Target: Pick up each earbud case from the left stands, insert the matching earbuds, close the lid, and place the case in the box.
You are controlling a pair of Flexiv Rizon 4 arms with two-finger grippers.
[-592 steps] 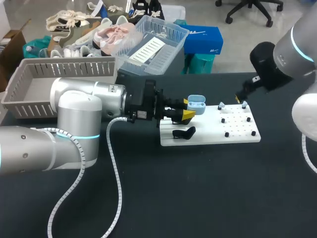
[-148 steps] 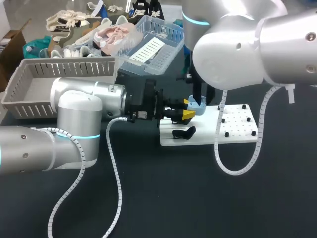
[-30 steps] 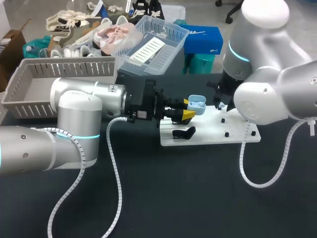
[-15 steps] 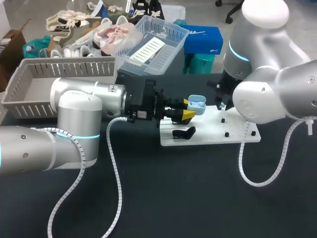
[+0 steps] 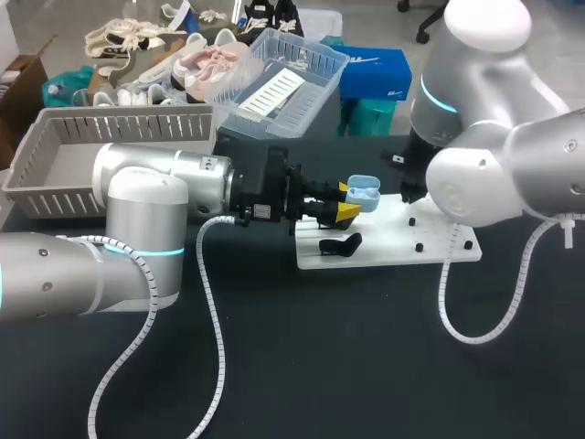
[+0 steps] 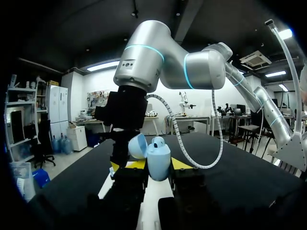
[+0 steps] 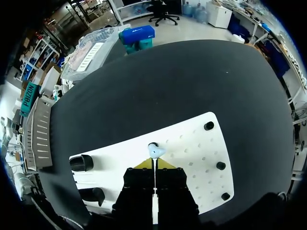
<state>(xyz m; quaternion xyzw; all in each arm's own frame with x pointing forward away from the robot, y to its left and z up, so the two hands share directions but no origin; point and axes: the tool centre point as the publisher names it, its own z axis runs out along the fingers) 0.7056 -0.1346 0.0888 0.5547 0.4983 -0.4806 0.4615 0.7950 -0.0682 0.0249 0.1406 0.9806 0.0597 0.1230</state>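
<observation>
Two arms meet at the white board (image 5: 388,249), centre-right in the head view. The left gripper (image 5: 346,203) clamps the blue case (image 5: 364,192) above the board's left end, upright, mouth up, lid open; the right gripper (image 7: 154,164) is shut, empty, at an earbud (image 7: 154,150) on the board, best lifted straight up.

1. On your desk (image 5: 320,366), the board (image 5: 384,240) lies right of centre; the basket (image 5: 119,113) stands at the back left.
2. Your left hand (image 5: 349,206) grips the case (image 5: 363,191) over the board's left end, behind a stand (image 5: 340,244).
3. Your right hand (image 7: 154,163), above the board's middle, is shut, empty, at an earbud (image 7: 154,151).
</observation>
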